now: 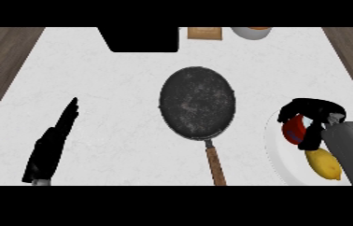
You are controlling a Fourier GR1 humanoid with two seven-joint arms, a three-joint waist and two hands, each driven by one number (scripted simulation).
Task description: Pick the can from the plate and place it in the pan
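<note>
Counter (103, 80): right robot hand (314, 109) clasps can (294, 129) (at plate (278, 156)).

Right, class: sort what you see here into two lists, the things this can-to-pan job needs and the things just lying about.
Job: can, in the right robot hand; plate; pan.
Lying about: lemon on the plate; left robot hand, resting lower left; black object, tan item and white bowl at the far edge.

Kitchen: white counter (124, 80), pan (197, 102).
</note>
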